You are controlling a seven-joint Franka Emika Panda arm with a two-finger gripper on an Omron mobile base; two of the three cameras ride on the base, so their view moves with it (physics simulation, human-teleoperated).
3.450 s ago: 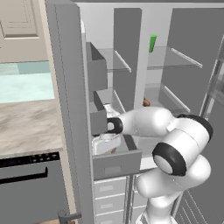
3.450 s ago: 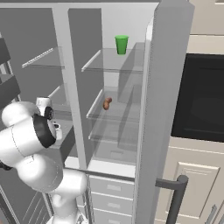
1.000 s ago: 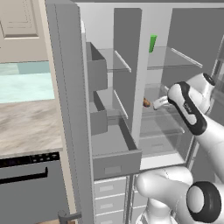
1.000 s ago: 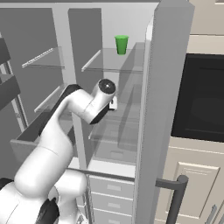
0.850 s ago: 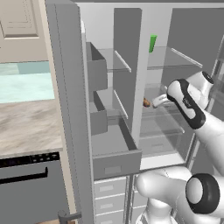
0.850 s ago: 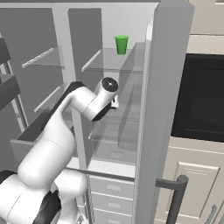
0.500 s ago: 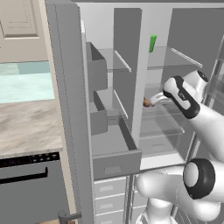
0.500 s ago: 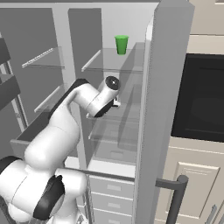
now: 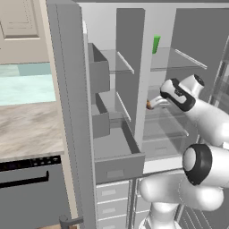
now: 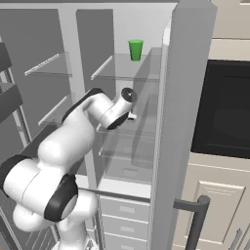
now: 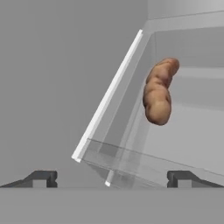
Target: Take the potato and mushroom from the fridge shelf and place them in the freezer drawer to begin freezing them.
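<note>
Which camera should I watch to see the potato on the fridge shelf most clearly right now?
The hand view: the potato is large, whole and unobstructed on the fridge shelf, ahead of the open end effector. The left base view gives just a small brown speck beside the end effector. In the right base view the arm covers that spot.

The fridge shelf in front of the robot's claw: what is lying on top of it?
A brown potato lies on the fridge shelf, ahead of the open claw. The arm covers much of that shelf in the base views.
</note>
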